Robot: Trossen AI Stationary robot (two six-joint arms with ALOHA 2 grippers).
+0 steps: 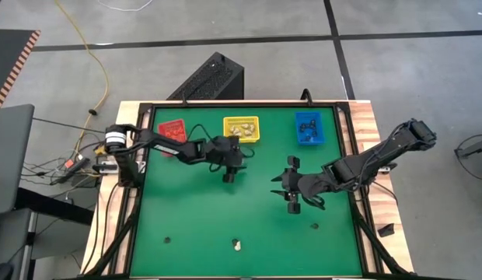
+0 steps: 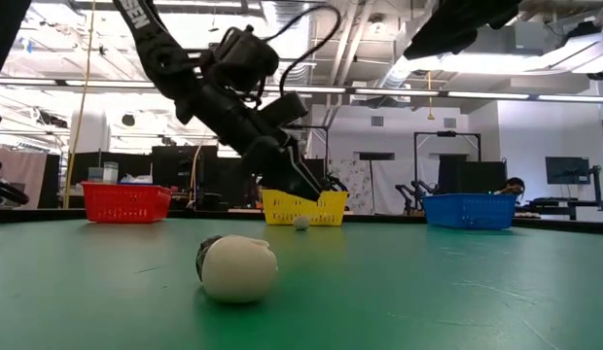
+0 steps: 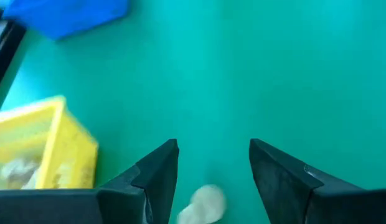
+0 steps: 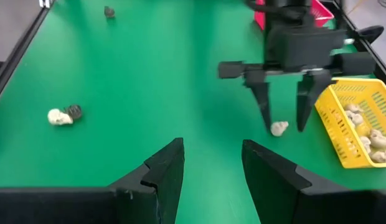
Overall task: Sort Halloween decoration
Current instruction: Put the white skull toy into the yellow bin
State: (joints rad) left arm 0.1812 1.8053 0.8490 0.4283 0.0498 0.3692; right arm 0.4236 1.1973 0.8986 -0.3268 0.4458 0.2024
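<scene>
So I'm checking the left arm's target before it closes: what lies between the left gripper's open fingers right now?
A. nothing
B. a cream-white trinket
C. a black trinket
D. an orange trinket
B: the left gripper stands with open fingers on either side of a cream-white trinket lying on the green mat beside the yellow bin, as the left wrist view also shows.

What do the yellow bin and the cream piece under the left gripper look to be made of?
Yellow bin: likely moulded plastic, with glossy lattice walls. Cream piece between the open fingers of the left gripper: matte and lumpy, perhaps plastic or resin; cannot tell for sure.
</scene>
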